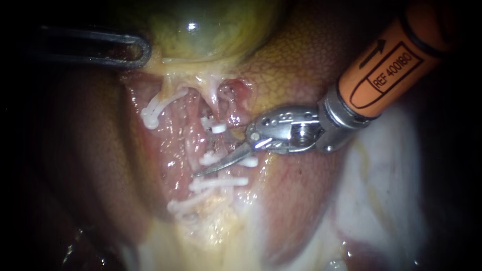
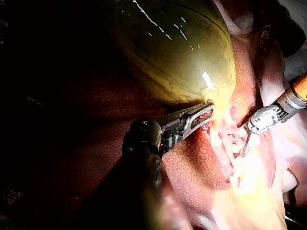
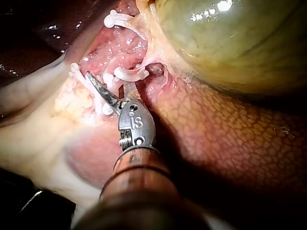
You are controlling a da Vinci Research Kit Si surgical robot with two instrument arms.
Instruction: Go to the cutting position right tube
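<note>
My right instrument [image 1: 213,153], on an orange shaft, ends in two thin curved blades. They stand open beside the right tube [image 1: 217,143]. One blade lies across a white clip [image 1: 210,158]; the other points at a higher clip [image 1: 218,128]. In the right wrist view the blades [image 3: 108,80] straddle the clipped tube [image 3: 111,82]. My left instrument [image 1: 136,51] has slotted jaws, shut on the gallbladder [image 1: 201,30] at its lower edge. The left wrist view shows those jaws [image 2: 204,114] under the gallbladder [image 2: 172,48].
A left tube [image 1: 163,103] runs down from the gallbladder and carries a white clip [image 1: 149,119]. More white clips [image 1: 221,181] lie lower along the bed. The liver [image 1: 301,65] surrounds the field, with pale tissue [image 1: 381,185] at the right.
</note>
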